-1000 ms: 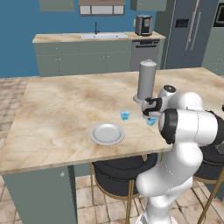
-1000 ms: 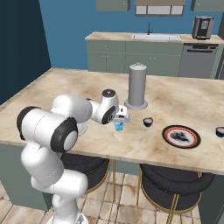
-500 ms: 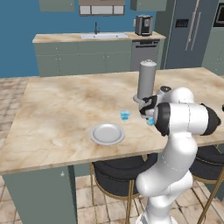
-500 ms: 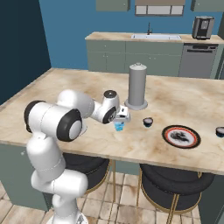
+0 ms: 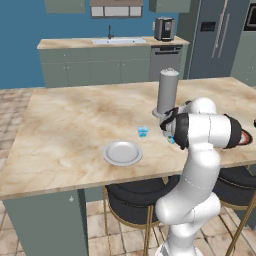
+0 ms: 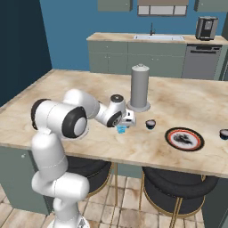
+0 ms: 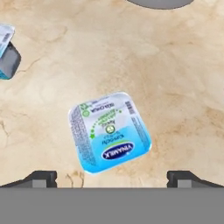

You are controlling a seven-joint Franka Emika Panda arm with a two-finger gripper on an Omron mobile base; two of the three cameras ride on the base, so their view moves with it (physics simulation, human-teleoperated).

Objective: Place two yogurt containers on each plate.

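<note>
My gripper [image 7: 112, 178] is open and hangs just above a light blue yogurt container [image 7: 109, 130] with a pale printed top, which is not yet between the two fingertips [image 7: 41, 177]. The right base view shows the gripper [image 6: 122, 124] over this cup [image 6: 120, 130]. A second light blue yogurt container [image 5: 143, 132] stands to its left, also seen in the hand view [image 7: 8, 57]. One dark yogurt container [image 6: 151, 124] sits beside the black red-rimmed plate [image 6: 184, 139], another [image 6: 224, 134] beyond it. The silver-grey plate [image 5: 122, 152] lies near the front edge.
A tall grey canister [image 5: 167, 92] with a knob stands just behind the gripper on the marble island [image 5: 70, 120]. Black stools [image 6: 173, 178] are tucked under the front edge. A back counter with sink [image 5: 112, 42] and a coffee machine [image 5: 164, 28] lies beyond.
The arm's upper links have swung a little, while the hand has stayed over the same light blue cup with its jaws open.
</note>
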